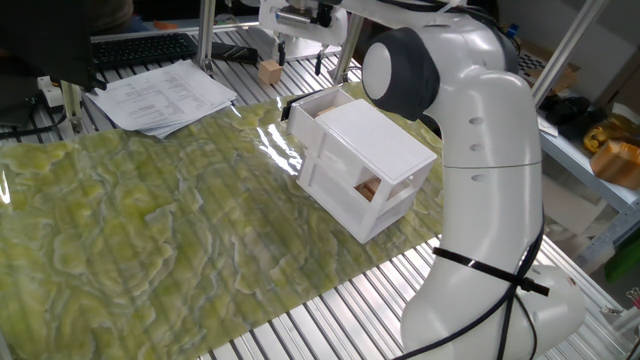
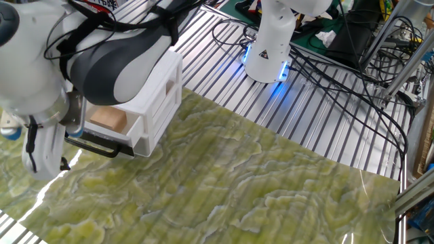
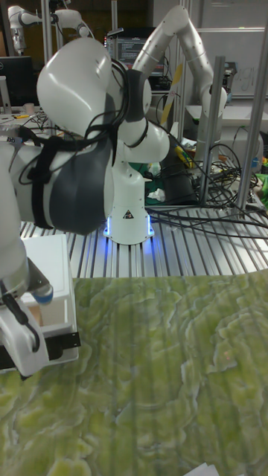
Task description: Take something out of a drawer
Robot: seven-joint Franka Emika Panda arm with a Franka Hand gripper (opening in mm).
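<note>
1. Already, in one fixed view, you can count most of the job as done. The wooden cube (image 1: pixel 267 70) sits out on the slatted metal table (image 1: pixel 330 312), beyond the green mat (image 1: pixel 150 230) and apart from the white cabinet (image 1: pixel 365 165). The upper drawer (image 1: pixel 316 108) stands pulled out toward the cube. By my reading, only pulling the arm clear is left, and perhaps closing the drawer.
2. Same view: the gripper (image 1: pixel 302 55) hangs above the table, just beside the cube and over the drawer's open end. Its jaws are apart and hold nothing. The arm (image 1: pixel 470 130) arches over the cabinet from its base on the near side.
3. In the other fixed view, the forearm (image 2: pixel 119 64) covers the cabinet top and the wrist drops at the left edge. You cannot see the cube here, nor judge the jaws. A tan block (image 2: pixel 108 120) shows inside the cabinet; which compartment is unclear.
4. In the tall fixed view, the elbow fills the left side. The cube is hidden, and the jaws cannot be read.
</note>
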